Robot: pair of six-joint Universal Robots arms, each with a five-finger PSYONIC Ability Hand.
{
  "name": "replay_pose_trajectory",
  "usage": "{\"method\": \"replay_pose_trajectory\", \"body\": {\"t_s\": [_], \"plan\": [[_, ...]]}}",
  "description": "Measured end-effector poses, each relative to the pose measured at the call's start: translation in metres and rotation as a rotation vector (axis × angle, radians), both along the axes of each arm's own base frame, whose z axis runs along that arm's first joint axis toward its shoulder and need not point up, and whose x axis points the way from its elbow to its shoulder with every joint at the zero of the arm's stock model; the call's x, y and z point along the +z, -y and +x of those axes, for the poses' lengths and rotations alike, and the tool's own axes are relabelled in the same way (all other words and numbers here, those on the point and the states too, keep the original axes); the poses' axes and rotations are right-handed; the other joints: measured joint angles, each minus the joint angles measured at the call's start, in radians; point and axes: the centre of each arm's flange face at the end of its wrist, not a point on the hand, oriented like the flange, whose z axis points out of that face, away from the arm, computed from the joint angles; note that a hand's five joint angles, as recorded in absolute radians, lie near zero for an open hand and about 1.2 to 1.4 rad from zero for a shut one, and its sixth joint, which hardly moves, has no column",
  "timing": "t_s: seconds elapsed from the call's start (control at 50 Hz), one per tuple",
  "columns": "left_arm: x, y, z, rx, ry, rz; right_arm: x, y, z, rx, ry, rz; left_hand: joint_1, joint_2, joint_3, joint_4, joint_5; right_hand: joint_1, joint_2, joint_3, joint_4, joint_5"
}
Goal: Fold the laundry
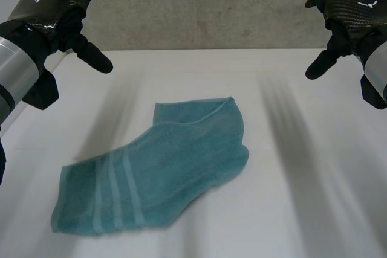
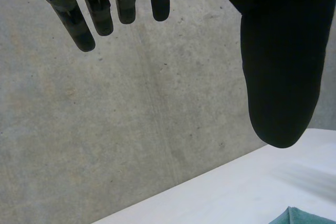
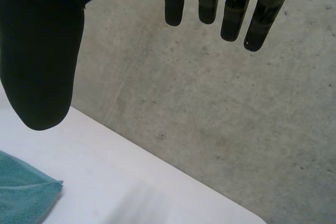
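your teal towel point(image 1: 154, 170) lies flat on the white table point(image 1: 302, 209), a little left of the middle in the head view, running on a slant from the near left to the far right. at its far end it is folded over on itself, so that one layer lies on another and a folded edge shows. its near left end carries a band of paler stripes point(image 1: 115, 191).

neither hand touches it. your left hand point(image 1: 57, 4) hangs in the air above the far left of the table, well apart from the towel. its fingers point(image 2: 84, 30) are straight and spread away from the thumb point(image 2: 281, 77), and it holds nothing. your right hand point(image 1: 354, 7) hangs the same way above the far right, with fingers straight, the thumb wide of them, and nothing in its grasp.

in each wrist view you can see a corner of the towel on the table near the thumb's tip. behind the table's far edge stands a grey concrete wall point(image 1: 211, 10).
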Motion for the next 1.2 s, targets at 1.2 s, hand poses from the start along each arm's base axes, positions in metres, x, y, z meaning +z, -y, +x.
{"method": "replay_pose_trajectory", "body": {"t_s": [1.2], "plan": [[-0.22, 0.054, -0.031, 0.007, 0.233, 0.572, -0.132, 0.029, 0.045, 0.24, -0.279, 0.281, 0.939, 0.969, 0.962, 0.966, 0.917, 0.0, 0.0, 0.0, 0.0, 0.0]]}}
